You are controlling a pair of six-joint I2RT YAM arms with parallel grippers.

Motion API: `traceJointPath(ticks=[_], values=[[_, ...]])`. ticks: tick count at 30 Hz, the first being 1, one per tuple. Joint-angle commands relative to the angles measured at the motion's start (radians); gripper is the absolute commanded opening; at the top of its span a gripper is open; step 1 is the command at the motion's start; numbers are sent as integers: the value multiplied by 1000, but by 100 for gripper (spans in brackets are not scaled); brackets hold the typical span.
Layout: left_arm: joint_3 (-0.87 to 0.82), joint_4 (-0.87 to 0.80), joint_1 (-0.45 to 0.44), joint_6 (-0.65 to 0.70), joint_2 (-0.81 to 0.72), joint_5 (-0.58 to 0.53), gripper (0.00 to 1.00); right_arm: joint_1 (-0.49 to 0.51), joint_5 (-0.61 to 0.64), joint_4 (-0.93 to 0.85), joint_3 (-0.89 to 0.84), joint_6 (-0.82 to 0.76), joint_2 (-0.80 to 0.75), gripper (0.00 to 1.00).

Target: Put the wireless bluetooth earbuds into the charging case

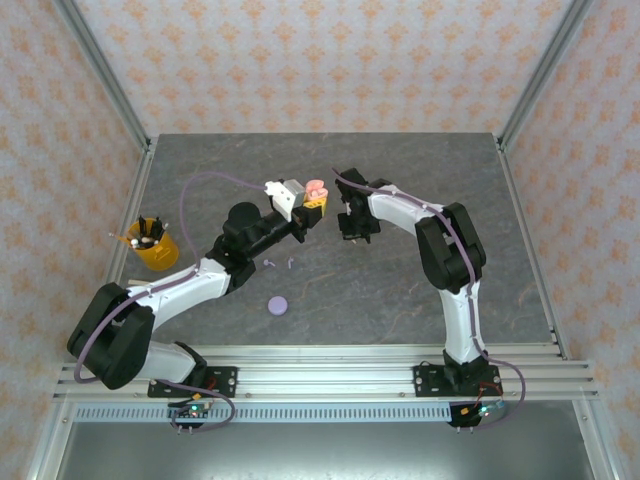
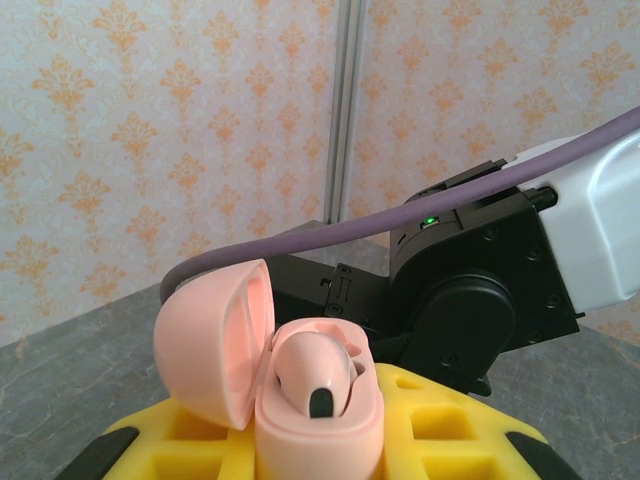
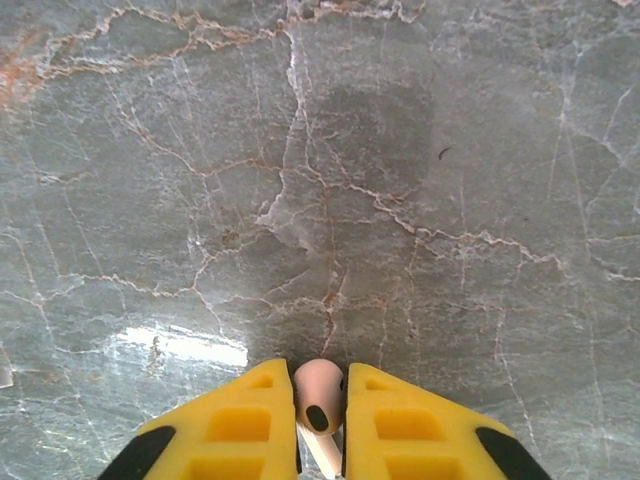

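Observation:
My left gripper (image 2: pixel 320 445) is shut on an open pale pink charging case (image 2: pixel 322 425), held up off the table with its lid (image 2: pixel 212 340) swung back to the left. One pink earbud (image 2: pixel 310 368) sits in the case. From above, the case (image 1: pixel 316 188) is at mid-table in the left gripper (image 1: pixel 311 204). The right gripper (image 3: pixel 319 374) is shut on a second pink earbud (image 3: pixel 319 398), stem pointing down, just above the marbled table (image 3: pixel 330 160). This gripper (image 1: pixel 352 232) hangs a short way right of the case. Two lilac earbuds (image 1: pixel 270 263) (image 1: pixel 290 264) lie loose on the table.
A closed lilac case (image 1: pixel 277 305) lies on the table nearer the arm bases. A yellow cup (image 1: pixel 152 243) holding pens stands at the left edge. Metal frame posts and patterned walls enclose the table (image 1: pixel 420 300).

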Motion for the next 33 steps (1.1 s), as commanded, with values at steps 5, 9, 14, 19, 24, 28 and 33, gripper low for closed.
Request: traceJointPath(ticks=[5, 9, 14, 19, 24, 28, 33], values=[[24, 11, 11, 10, 0, -9, 0, 5, -6, 46, -76, 46, -86, 11], [24, -1, 11, 20, -2, -5, 0, 3, -4, 106, -144, 78, -173, 10], [22, -11, 11, 27, -1, 4, 0, 2, -2, 178, -223, 123, -299, 10], [21, -15, 10, 38, -1, 31, 0, 0, 8, 247, -279, 159, -474, 10], [38, -39, 10, 50, -20, 90, 0, -1, 2, 306, -291, 184, -673, 10], [59, -64, 9, 52, -29, 156, 0, -1, -17, 369, -285, 196, -813, 10], [94, -66, -5, 46, -19, 193, 0, -1, -75, 477, -288, 226, -919, 11]])
